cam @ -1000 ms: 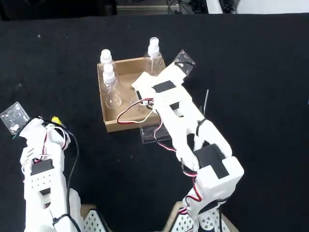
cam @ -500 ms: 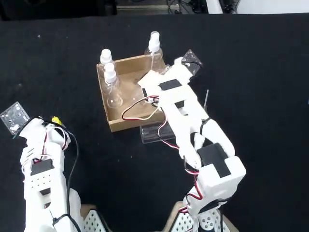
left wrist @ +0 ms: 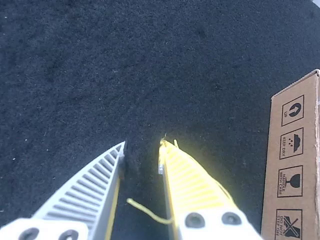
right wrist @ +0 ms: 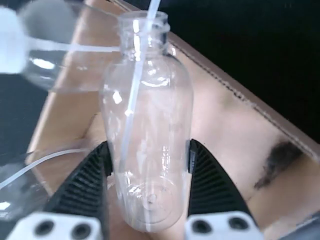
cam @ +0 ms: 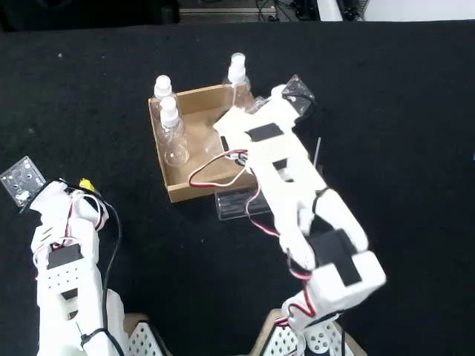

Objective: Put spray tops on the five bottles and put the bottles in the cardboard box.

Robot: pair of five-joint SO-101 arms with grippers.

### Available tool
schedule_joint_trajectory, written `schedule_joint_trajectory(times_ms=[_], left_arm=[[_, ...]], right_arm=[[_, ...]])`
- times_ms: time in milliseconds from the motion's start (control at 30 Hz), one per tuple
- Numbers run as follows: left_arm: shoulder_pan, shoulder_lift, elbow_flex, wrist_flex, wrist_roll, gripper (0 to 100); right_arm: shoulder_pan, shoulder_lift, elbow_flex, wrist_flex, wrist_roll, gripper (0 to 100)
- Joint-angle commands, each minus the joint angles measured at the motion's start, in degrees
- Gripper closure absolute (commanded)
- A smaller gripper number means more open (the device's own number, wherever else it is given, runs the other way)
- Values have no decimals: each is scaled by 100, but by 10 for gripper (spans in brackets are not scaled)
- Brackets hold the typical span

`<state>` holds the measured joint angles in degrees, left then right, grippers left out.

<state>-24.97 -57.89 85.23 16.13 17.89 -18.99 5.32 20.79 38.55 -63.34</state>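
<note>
A clear bottle point(right wrist: 147, 100) is clamped low on its body between the black fingers of the right claw point(right wrist: 148, 150), above the floor of the cardboard box point(right wrist: 225, 120). Its threaded neck carries no cap, and a thin dip tube point(right wrist: 131, 90) runs down through it. In the high view the right arm point(cam: 289, 178) reaches over the box's right half.

A near spray-topped bottle point(cam: 169, 122) stands by the box's left wall. A corner spray-topped bottle point(cam: 163, 87) is just behind it at the far-left corner, and a far spray-topped bottle point(cam: 236, 70) is at the far wall. A lying clear bottle point(cam: 239, 202) rests on its side on the black worktop point(cam: 386, 111), right against the box's near wall. A loose thin tube point(cam: 318, 152) lies to the right of the arm.

The left claw point(left wrist: 142, 145) hangs over the worktop off to the left of the box, its fingers a narrow gap apart and holding nothing.
</note>
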Motion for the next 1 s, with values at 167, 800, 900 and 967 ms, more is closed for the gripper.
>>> schedule_joint_trajectory(times_ms=[167, 800, 900, 967], left_arm=[[-4, -88, -57, -132, -18, 906], [-4, -88, -57, -132, -18, 905], [-4, -88, -57, -132, -18, 905], [-4, -88, -57, -132, -18, 905]], right_arm=[[105, -1209, 444, 0, 651, 988], [1178, -4391, 2290, 0, 3332, 988], [1538, -4927, 2615, -44, 3895, 988], [1864, -5270, 2897, -325, 4264, 988]])
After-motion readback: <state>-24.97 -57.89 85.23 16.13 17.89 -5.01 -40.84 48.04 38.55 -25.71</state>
